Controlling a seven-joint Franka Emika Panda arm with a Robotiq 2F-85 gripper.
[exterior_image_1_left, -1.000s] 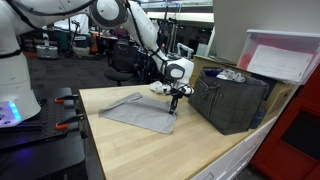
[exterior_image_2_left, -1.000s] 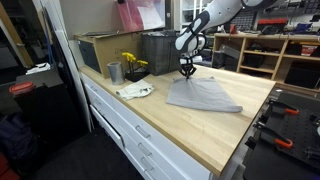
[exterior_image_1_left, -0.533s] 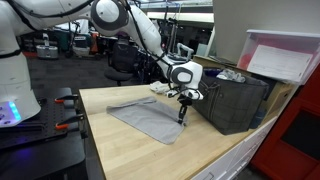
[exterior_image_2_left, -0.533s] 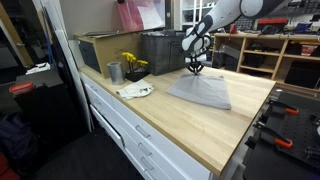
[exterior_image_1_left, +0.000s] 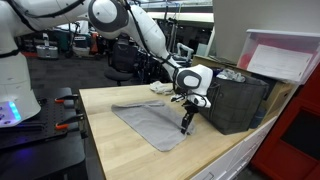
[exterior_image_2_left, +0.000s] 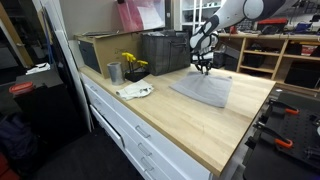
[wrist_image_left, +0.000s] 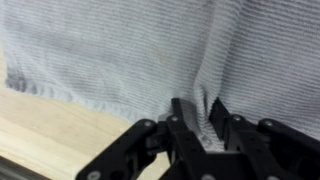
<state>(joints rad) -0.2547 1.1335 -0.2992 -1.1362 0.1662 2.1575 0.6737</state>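
Observation:
A grey cloth (exterior_image_1_left: 155, 125) lies spread on the light wooden table (exterior_image_1_left: 110, 155); it also shows in the other exterior view (exterior_image_2_left: 205, 90). My gripper (exterior_image_1_left: 185, 127) is opening at the cloth's edge nearest the dark bin, just above the tabletop. In the wrist view the grey ribbed cloth (wrist_image_left: 120, 50) fills the frame, and a fold of it lies between my black fingers (wrist_image_left: 200, 125). The bare table wood (wrist_image_left: 60, 140) shows at the lower left of that view.
A dark fabric bin (exterior_image_1_left: 232, 100) stands on the table right beside the gripper. Further along the counter are a metal cup (exterior_image_2_left: 114, 72), yellow flowers (exterior_image_2_left: 131, 63), a white rag (exterior_image_2_left: 135, 91) and a cardboard box. Shelves (exterior_image_2_left: 275, 55) stand behind.
My gripper has dragged the pinched cloth edge across the table. The cloth has shifted with it and spread flatter.

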